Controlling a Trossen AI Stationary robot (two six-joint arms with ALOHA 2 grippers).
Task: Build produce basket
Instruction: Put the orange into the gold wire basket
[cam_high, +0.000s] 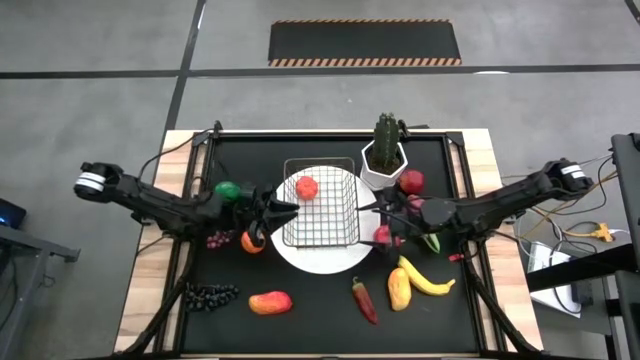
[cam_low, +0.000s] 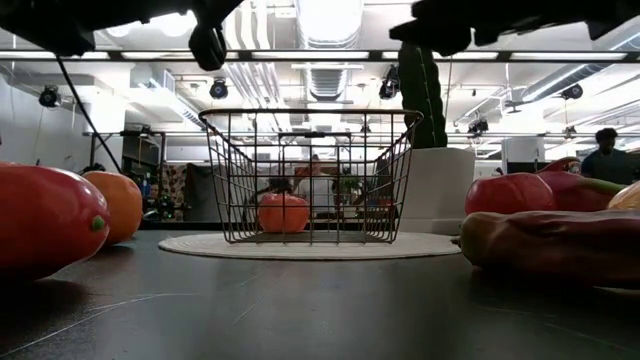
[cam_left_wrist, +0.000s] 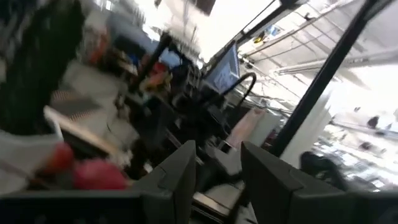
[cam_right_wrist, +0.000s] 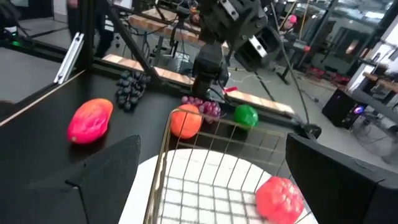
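Most produce is not yet packed: near the table's front edge lie the mango (cam_high: 270, 302), chili (cam_high: 365, 300) and banana (cam_high: 428, 280). Mid-table, the basket (cam_high: 320, 207) holds one red fruit (cam_high: 306, 187). The left gripper (cam_high: 272, 212) and right gripper (cam_high: 376, 208) flank it, both released.

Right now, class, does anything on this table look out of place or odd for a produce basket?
The basket sits on a white plate rather than the mat, and holds one red fruit. A potted cactus stands beside it, which is not produce. Nothing looks spilled or damaged.
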